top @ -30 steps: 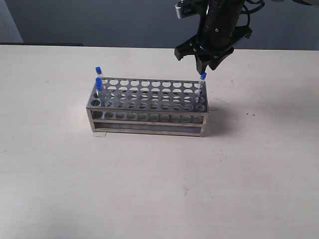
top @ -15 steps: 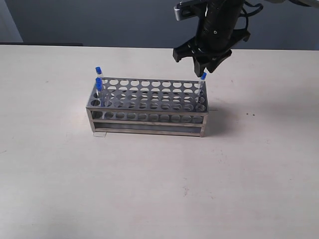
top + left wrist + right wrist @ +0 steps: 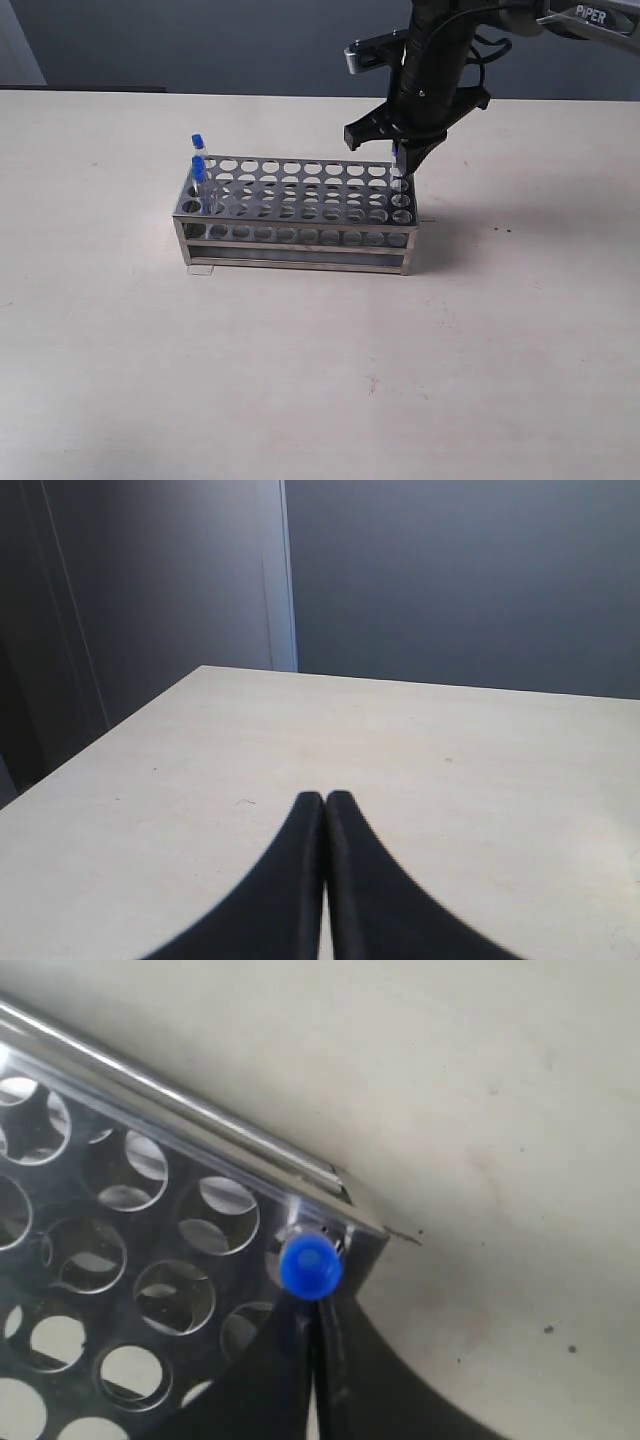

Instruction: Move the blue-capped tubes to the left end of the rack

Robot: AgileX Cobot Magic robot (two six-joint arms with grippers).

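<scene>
The rack is a long shiny metal frame on the table, and its perforated top shows in the right wrist view. Blue-capped tubes stand in the holes at its left end. One more blue-capped tube stands in the far right corner hole, its cap right at my fingertips. My right gripper has come down over that corner and is shut right by this tube. My left gripper is shut on nothing above bare table, out of the exterior view.
The pale table stretches on all sides of the rack. A small clear tab lies by the rack's front left foot. A dark wall stands behind the table's far edge.
The right gripper has come down onto the tube at the rack's right end and its fingers have closed from partly open to shut. The rack and left tubes have not moved.
</scene>
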